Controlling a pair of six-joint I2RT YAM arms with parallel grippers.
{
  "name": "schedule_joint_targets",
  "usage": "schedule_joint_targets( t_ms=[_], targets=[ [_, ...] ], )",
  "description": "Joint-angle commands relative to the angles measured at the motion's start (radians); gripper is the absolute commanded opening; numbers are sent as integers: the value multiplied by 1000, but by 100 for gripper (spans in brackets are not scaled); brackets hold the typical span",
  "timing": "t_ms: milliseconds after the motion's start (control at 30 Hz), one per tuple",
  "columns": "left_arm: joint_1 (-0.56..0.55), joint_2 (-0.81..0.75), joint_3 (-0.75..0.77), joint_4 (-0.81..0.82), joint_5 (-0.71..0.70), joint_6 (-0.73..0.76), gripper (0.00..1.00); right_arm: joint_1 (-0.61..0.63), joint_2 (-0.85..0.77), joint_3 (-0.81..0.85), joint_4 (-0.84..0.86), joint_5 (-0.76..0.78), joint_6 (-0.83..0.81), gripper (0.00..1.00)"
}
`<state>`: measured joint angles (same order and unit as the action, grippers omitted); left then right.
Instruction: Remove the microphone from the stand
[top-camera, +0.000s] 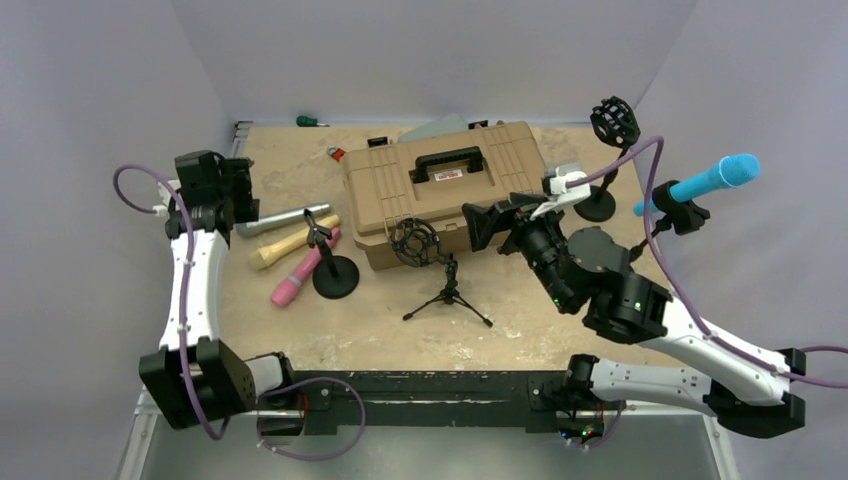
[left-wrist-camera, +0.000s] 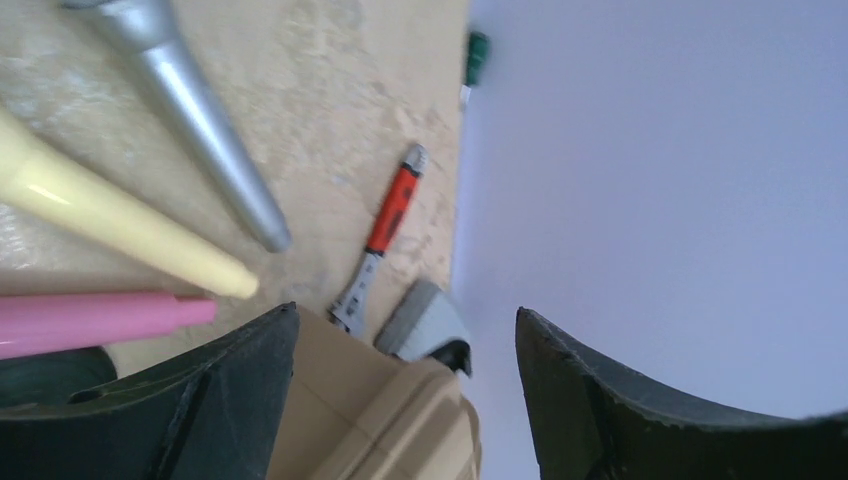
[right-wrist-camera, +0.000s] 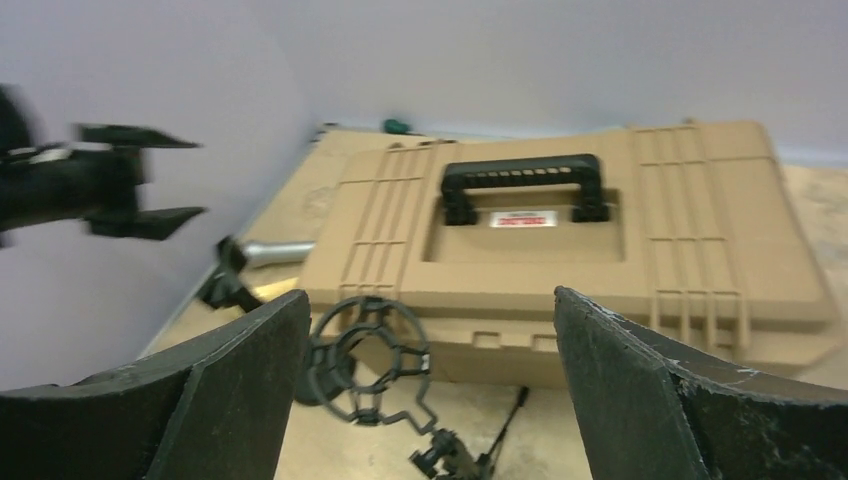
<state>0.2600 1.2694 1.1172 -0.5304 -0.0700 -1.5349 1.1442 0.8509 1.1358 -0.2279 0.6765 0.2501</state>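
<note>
Above the table, the top view shows the blue microphone (top-camera: 712, 178) clipped in its stand (top-camera: 688, 216) at the far right edge, tilted up and outward. The right gripper (top-camera: 480, 224) hovers with jaws spread at the toolbox (top-camera: 450, 185) front, near the empty shock mount (top-camera: 414, 243) and well apart from that microphone. The left gripper (top-camera: 238, 192) is raised at the left side, above three loose microphones. The round-base stand (top-camera: 335, 277) beside them does not hold the pink microphone (top-camera: 300, 272)

Left wrist view: the fingers stand spread with nothing between them. The silver microphone (left-wrist-camera: 200, 110), the cream microphone (left-wrist-camera: 110, 220) and the pink one lie below

Right wrist view: the jaws are wide and empty, facing the toolbox and shock mount, and the blue microphone is out of sight

The likely trouble is the swing right. The arm could clip the tripod mount, or its cable could snag the stand. A pull across the clip rather than along it would probably tip the light stand off the edge
</note>
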Motion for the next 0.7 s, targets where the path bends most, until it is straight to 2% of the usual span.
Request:
schedule_joint_targets(
  t_ms=[0,100,167,233,367,533,600,667],
  targets=[
    [-30,-121,25,113,160,283,79,-12,89,79,-25,288,-21,92],
    [-99,-126,185,36,206,497,80,-140,172,166,-77,295,-27,93],
    [-164,-123,277,6,206,635,80,-316,217,223,-108,162,-20,92],
    [-231,-135,327,16,223,761,80,-421,253,270,-113,108,-24,92],
    [-328,-206,289,88,275,909,81,-561,342,384,-133,112,-36,92],
    [-374,-296,189,176,396,958,84,-770,480,574,-232,-1,-48,89],
    [-408,-320,183,180,401,990,85,-840,525,639,-264,-43,-56,82],
    [-445,-330,195,164,394,1026,86,-895,573,710,-310,-64,-68,69]
  ],
)
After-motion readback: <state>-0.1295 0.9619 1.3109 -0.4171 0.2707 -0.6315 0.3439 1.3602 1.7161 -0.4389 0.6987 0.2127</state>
